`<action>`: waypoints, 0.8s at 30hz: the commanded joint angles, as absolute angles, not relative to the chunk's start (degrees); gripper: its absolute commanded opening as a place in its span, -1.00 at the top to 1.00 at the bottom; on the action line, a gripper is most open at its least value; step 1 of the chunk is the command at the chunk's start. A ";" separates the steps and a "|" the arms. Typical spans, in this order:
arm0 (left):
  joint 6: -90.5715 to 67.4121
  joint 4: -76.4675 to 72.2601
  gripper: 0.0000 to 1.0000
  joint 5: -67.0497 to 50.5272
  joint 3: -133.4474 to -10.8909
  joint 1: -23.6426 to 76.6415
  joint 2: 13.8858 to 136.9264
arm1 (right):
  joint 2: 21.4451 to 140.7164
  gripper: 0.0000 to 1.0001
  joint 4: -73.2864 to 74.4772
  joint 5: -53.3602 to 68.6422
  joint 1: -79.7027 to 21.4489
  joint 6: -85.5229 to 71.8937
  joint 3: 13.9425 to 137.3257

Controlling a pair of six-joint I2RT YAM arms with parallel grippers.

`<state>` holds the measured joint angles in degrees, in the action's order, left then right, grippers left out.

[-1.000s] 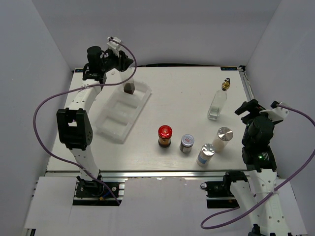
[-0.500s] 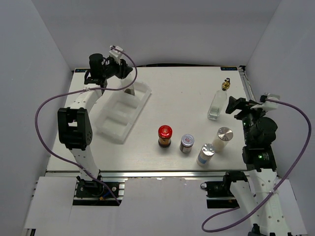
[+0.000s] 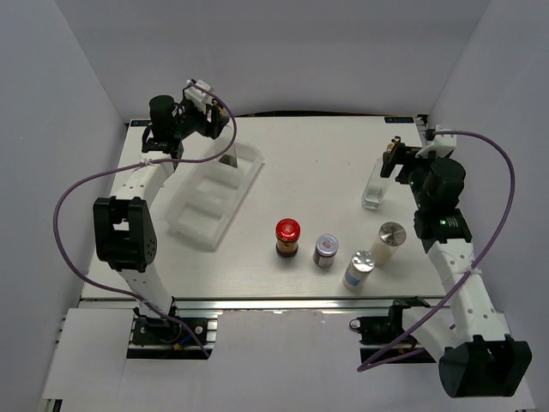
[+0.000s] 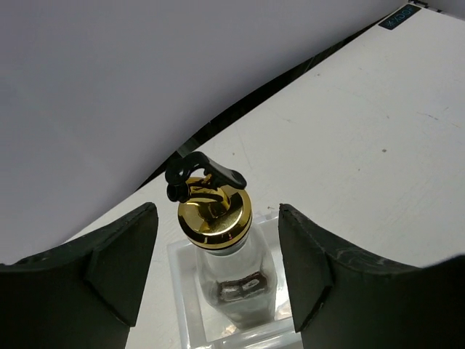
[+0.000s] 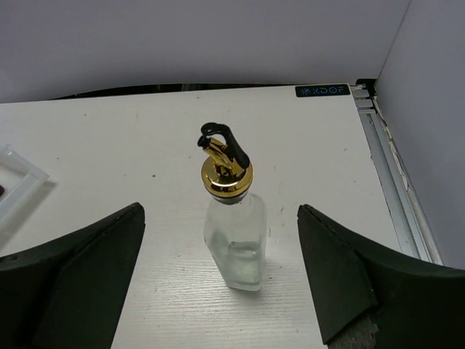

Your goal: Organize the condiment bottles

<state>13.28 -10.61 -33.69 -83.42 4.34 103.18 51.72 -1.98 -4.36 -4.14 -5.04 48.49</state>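
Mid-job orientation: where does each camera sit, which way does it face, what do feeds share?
Top external: above and behind, looking down at the table; both arms show.
Left wrist: on the left gripper, looking down between its fingers at the dark-filled bottle in the tray.
Right wrist: on the right gripper, facing the far wall, fingers flanking the clear bottle.
Shared: the top view shows both bottles too.

- A white rectangular tabletop with a faint wood grain fills the middle of the overhead view.
- A plain pale grey back wall, a matching left wall and a right wall close it in on three sides.
- A thin black strip runs where the tabletop meets the back wall.
- A silver metal rail lines the near edge; a second silver rail lines the right edge.
- A small blue label sits at the far right corner.
- The light is even and soft, with faint shadows.
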 commanded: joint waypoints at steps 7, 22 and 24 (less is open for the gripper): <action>13.19 -9.84 -0.96 -32.17 -82.62 4.13 97.74 | 60.81 -0.79 -6.94 -7.21 -3.96 -3.08 54.40; 7.91 -8.70 -0.96 -32.43 -79.20 4.22 86.41 | 71.36 -0.19 -8.52 -3.87 -4.04 -3.08 56.60; 6.16 -8.79 -0.96 -31.04 -77.97 4.22 84.30 | 72.07 -0.08 -9.22 -3.78 -4.04 -3.34 56.60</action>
<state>8.84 -9.08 -31.92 -79.44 4.34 88.84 71.88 -5.06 -4.84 -4.14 -3.73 53.65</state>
